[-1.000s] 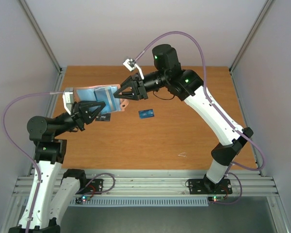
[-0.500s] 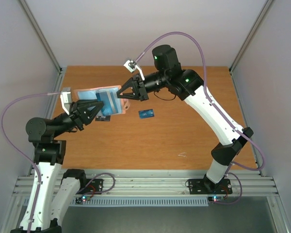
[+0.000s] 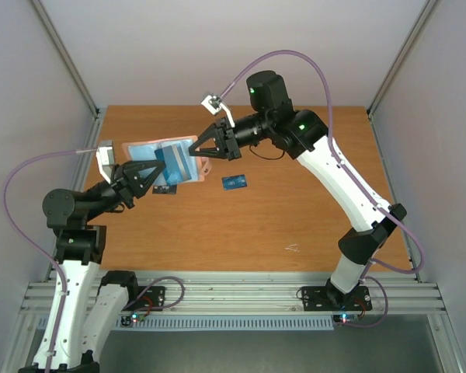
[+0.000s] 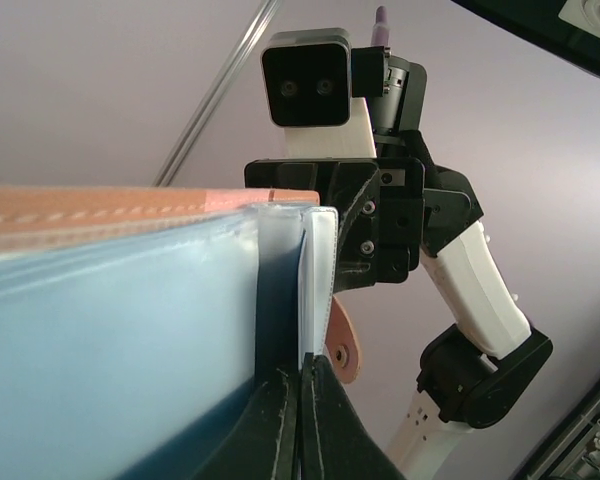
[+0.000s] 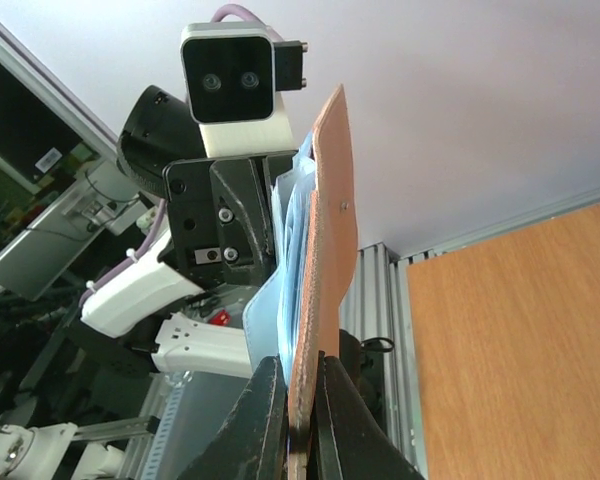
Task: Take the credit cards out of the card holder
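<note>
The card holder (image 3: pixel 149 151) hangs in the air over the table's left side, spread open between both grippers. My left gripper (image 3: pixel 158 174) is shut on a thin pale stitched edge (image 4: pixel 318 290) of a striped blue-and-white panel (image 4: pixel 110 340). My right gripper (image 3: pixel 194 147) is shut on its brown outer panel (image 5: pixel 327 230). The striped blue-and-white panel (image 3: pixel 175 162) stands out of the holder; I cannot tell whether it is a card. A bright blue credit card (image 3: pixel 234 182) and a dark one (image 3: pixel 165 189) lie flat on the table.
The brown snap tab (image 4: pixel 340 345) hangs off the holder by my right fingertips. A small white scrap (image 3: pixel 292 249) lies near the table's front right. Grey walls and metal posts (image 3: pixel 70 66) close in the table, and an aluminium rail (image 3: pixel 233 294) runs along the near edge.
My right gripper has shut on the holder's brown panel. The left gripper opened briefly, shut again and drew slightly down-left. The holder now spreads wider between them.
</note>
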Controlling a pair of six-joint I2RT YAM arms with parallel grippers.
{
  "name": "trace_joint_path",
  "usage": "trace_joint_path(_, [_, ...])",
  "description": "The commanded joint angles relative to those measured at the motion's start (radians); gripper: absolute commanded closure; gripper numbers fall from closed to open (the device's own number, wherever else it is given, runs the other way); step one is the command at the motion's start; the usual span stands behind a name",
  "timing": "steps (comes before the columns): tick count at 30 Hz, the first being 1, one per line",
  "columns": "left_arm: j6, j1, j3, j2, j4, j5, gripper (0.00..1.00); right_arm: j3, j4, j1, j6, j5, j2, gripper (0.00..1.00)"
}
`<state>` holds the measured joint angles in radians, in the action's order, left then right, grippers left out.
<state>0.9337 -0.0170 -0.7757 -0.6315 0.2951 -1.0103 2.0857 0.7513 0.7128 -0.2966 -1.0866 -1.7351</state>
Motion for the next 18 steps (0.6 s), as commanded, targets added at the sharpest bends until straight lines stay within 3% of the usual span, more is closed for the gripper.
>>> trace_joint_path(1, [-0.024, 0.005, -0.001, 0.019, -0.028, 0.029, 1.0, 0.003, -0.026, -0.065, 0.021, -0.05, 0.033, 0.99])
trace_joint_path(11, [-0.225, 0.038, -0.005, 0.021, -0.256, 0.12, 1.0, -0.258, -0.13, -0.34, 0.198, 0.062, 0.14, 0.99])
trace_joint_path(14, [-0.3, 0.037, -0.022, -0.01, -0.349, 0.146, 1.0, -0.367, -0.245, -0.432, 0.327, 0.062, 0.176, 0.99])
trace_joint_path(18, [-0.521, -0.029, -0.102, -0.106, -0.514, 0.29, 1.0, -0.429, -0.261, -0.509, 0.378, 0.166, 0.206, 0.99])
